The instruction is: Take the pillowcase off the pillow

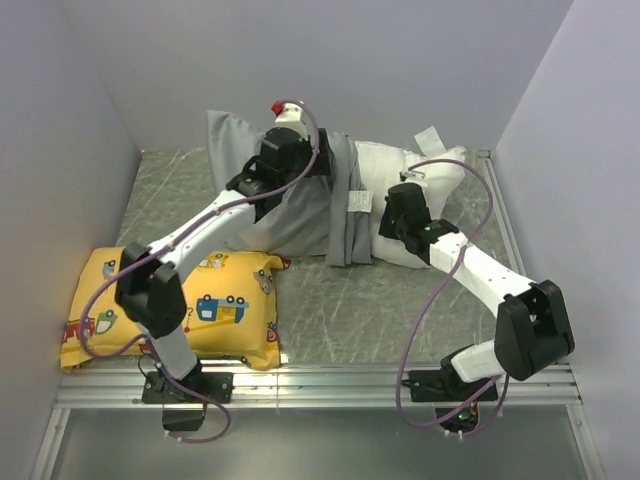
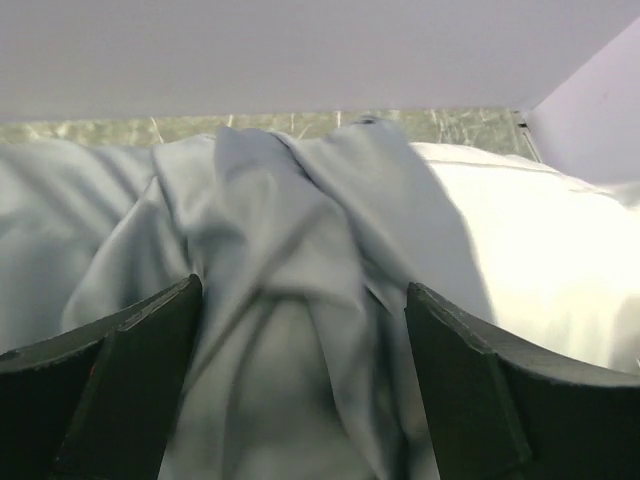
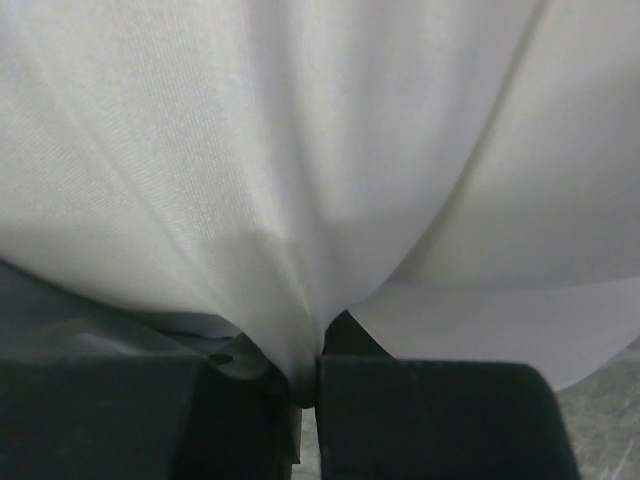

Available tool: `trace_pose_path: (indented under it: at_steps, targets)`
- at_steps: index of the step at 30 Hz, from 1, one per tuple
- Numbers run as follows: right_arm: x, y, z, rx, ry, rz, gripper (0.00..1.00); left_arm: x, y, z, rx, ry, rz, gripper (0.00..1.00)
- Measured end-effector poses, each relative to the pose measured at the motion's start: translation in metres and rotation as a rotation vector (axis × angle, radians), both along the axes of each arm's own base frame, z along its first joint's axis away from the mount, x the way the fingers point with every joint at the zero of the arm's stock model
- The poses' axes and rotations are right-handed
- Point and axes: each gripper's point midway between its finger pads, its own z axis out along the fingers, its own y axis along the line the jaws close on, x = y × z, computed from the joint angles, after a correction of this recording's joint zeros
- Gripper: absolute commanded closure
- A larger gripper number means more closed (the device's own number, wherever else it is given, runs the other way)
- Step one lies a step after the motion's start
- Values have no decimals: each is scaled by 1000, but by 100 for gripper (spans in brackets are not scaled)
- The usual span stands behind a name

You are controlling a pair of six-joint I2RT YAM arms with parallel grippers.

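Two arms, top view: the left gripper sits over the grey pillowcase; the right gripper presses on the bare white half of the pillow.
Pillowcase, top view: it covers only the pillow's left half, its open edge bunched in a band across the pillow's middle.
Yellow cushion, top view: it lies in front of the pillow's left end, very close; contact cannot be told.
Left wrist view: both fingers stand wide apart and hold nothing. They straddle a raised fold of grey cloth, with white pillow showing just right of that fold.
Right wrist view: the fingers are closed tight on a pinch of the pillow's white cover, and creases run down into the nip.
Pillowcase, handling: it looks thin, limp and light. It will likely stretch and gather before it slides, so the thick ridge between the left fingers seems the surest hold.
Pillow, handling: it looks plump and yielding, and probably light enough to drag along. The right-hand pinch has to anchor it, and a shallow bite could slip.
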Motion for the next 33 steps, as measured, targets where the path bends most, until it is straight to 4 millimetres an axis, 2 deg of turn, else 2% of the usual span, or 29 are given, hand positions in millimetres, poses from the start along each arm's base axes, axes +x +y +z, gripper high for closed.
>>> trace_pose_path:
  at_steps: [1,4,8,10,11,12,15,18,20,21,22,23,25,26,29,31,33]
  targets:
    - [-2,1,3,6,4,7,100,-6,4,9,7,-8,-3,11]
    - [-4,3,16,21,5,25,100,-30,19,52,-11,-68,-9,11]
    - [-7,6,34,41,2,49,100,-74,50,105,-67,-173,2,11]
    - [-10,6,38,42,14,59,100,-91,63,116,-89,-206,13,11]
    - [-12,6,39,42,20,62,100,-97,67,115,-96,-212,15,12]
    - [-13,6,40,43,24,63,100,-100,69,109,-98,-210,14,12]
    - [-16,6,39,46,37,69,100,-101,66,60,-68,-140,5,12]
    - [-16,6,39,50,42,74,100,-100,48,-16,-16,-12,-47,12]
    - [-17,6,39,50,44,75,100,-108,38,-64,22,78,-88,11]
    - [-17,6,39,50,44,75,100,-114,31,-84,35,117,-117,11]
    - [-17,6,39,50,45,76,100,-119,26,-95,37,139,-137,11]
    - [-17,6,39,50,45,76,100,-123,18,-102,29,148,-165,11]
    - [-17,7,39,51,45,76,100,-129,6,-103,1,142,-207,10]
    - [-17,7,39,51,45,76,100,-130,0,-99,-17,129,-224,5]
    - [-17,7,39,55,46,77,100,-131,-19,-83,-84,74,-269,5]
    - [-17,7,39,56,47,78,100,-131,-31,-81,-102,57,-288,9]
    - [-17,7,39,56,47,78,100,-126,-42,-90,-97,74,-285,17]
